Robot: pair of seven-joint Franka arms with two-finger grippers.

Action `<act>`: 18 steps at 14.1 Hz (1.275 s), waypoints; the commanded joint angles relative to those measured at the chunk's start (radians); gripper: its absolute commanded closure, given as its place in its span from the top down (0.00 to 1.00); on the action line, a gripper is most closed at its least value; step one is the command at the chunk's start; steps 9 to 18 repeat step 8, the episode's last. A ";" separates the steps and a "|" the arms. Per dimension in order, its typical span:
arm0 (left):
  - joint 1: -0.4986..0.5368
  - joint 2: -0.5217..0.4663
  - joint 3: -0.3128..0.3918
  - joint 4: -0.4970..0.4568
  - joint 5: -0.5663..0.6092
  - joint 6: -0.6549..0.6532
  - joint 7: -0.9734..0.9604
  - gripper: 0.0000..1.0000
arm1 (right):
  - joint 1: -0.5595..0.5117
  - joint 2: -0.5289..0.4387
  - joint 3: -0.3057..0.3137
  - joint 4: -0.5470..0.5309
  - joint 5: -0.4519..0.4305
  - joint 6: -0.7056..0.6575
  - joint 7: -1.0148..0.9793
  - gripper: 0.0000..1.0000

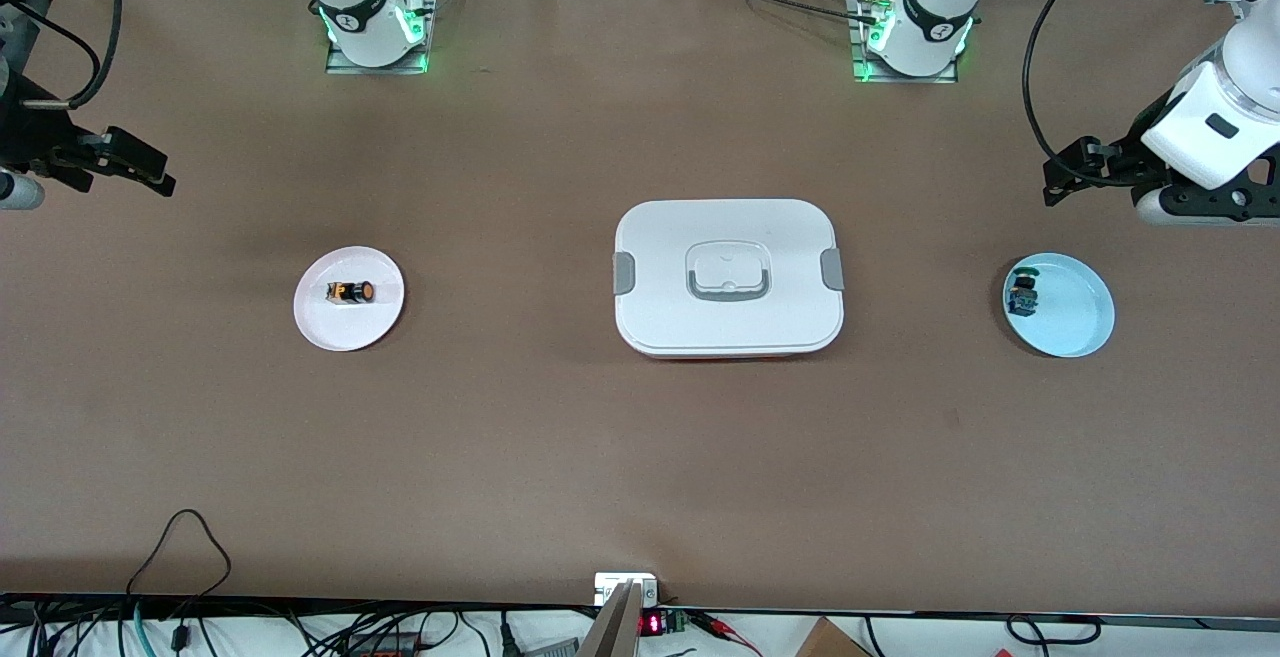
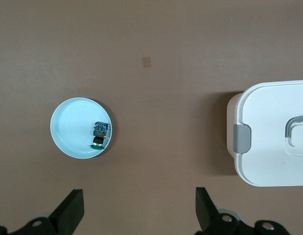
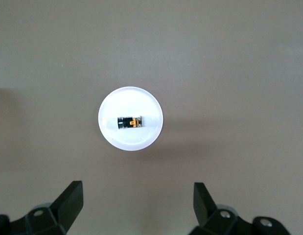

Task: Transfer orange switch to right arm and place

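The orange switch lies on its side on a small white plate toward the right arm's end of the table. My right gripper hangs open over bare table beside that plate, with nothing between its fingers. My left gripper is also open and holds nothing. It hangs over bare table at the left arm's end, beside a pale blue plate.
A white lidded box with grey clasps and a handle sits mid-table. On the blue plate lies a small blue-bodied, green-capped switch. Cables run along the table's edge nearest the front camera.
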 commanded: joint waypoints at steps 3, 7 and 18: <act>0.004 -0.015 -0.005 0.000 -0.013 -0.004 -0.009 1.00 | -0.010 -0.005 0.018 0.019 -0.002 -0.064 0.004 1.00; 0.004 -0.015 -0.005 -0.002 -0.013 -0.004 -0.009 1.00 | -0.010 -0.003 0.019 0.019 -0.003 -0.082 0.003 1.00; 0.004 -0.015 -0.005 0.000 -0.013 -0.004 -0.010 1.00 | -0.009 -0.003 0.021 0.019 -0.003 -0.084 0.003 1.00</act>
